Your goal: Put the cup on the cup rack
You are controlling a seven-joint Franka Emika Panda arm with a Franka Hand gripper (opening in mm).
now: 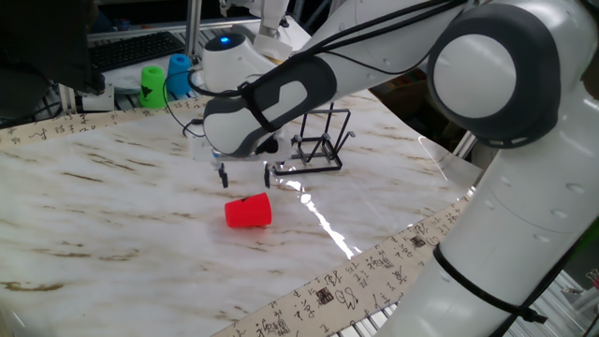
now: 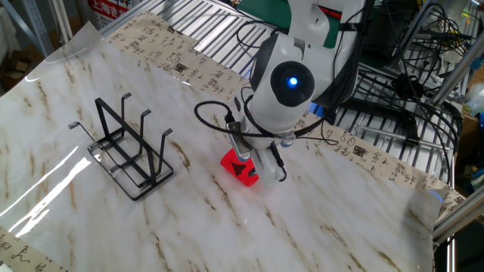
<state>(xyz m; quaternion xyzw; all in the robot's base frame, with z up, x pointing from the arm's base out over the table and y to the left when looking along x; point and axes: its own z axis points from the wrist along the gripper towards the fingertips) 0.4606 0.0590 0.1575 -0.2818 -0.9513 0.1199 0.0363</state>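
The red cup [image 1: 248, 212] is lying on its side at the center of the marble surface [image 1: 112, 225]. The claw [image 1: 244, 175] is hovering just above it, fingers spread open and empty. The black wire rack [image 2: 130, 148] is standing just right of the frame's center, beyond the cup.

— Is there any writing to read here?

— Only rows of black brush-style characters on the pale border strip [image 1: 374, 267] along the tabletop edge; I cannot make them out. In the other fixed view, a red sign [image 2: 113, 7] at the top carries white characters, also unreadable.
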